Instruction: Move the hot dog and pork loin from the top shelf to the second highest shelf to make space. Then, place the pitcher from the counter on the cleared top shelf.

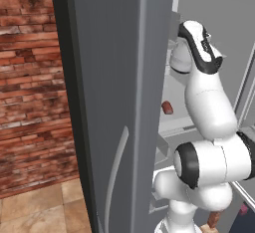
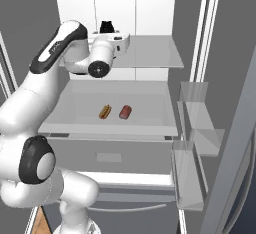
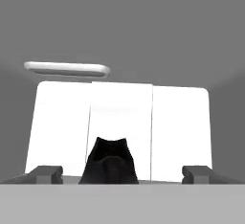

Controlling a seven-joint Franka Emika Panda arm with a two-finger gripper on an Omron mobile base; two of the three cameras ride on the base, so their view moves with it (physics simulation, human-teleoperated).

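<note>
The fridge stands open in front of the robot. From the right side I can see the white arm (image 2: 30,103) reaching up and in, its wrist level with the top shelf (image 2: 150,53). On that top shelf, toward the back and just behind the wrist, sits a dark pitcher (image 2: 106,26). The camera on the hand looks straight at the pitcher, which stands upright against the bright white back wall (image 3: 172,127) of the fridge. The gripper (image 3: 123,173) has its jaws spread wide, one finger tip (image 3: 45,173) well off to one side of the pitcher and the other well off to the other side, and neither touches it. Nothing is held.

One shelf down, on the second highest shelf (image 2: 80,123), the hot dog (image 2: 104,111) and the pork loin (image 2: 125,111) lie side by side near the middle, close together but not touching, the hot dog to the left as seen from the right side. Both rest flat on the shelf.

From the left side the open fridge door (image 1: 114,102) takes up much of the sight, with a brick wall (image 1: 30,77) and tiled floor (image 1: 45,212) beyond it. Past the door's edge a small reddish piece, which looks like the pork loin (image 1: 167,108), shows on a shelf beside the arm's white upper link (image 1: 209,102). On the right side of the fridge, clear door bins (image 2: 197,123) hang one above another.
</note>
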